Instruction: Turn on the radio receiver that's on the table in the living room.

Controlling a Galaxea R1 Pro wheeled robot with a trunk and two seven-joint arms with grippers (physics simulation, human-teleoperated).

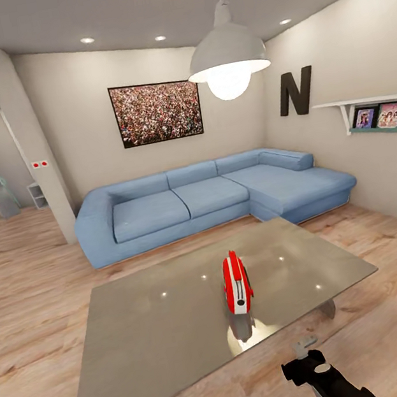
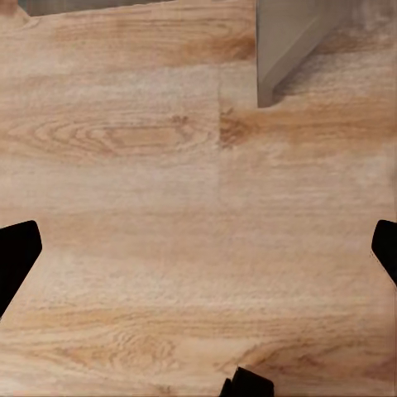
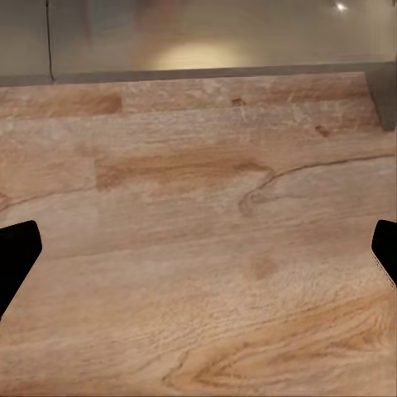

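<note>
The radio stands upright on the table, untouched, well ahead of the right claw, which hangs off the near edge over the floor. Both claws gape empty. Reaching and switching remain.

Red/white radio, glossy grey table, blue sofa, lt wood floor

Bare table around radio receiver
</note>
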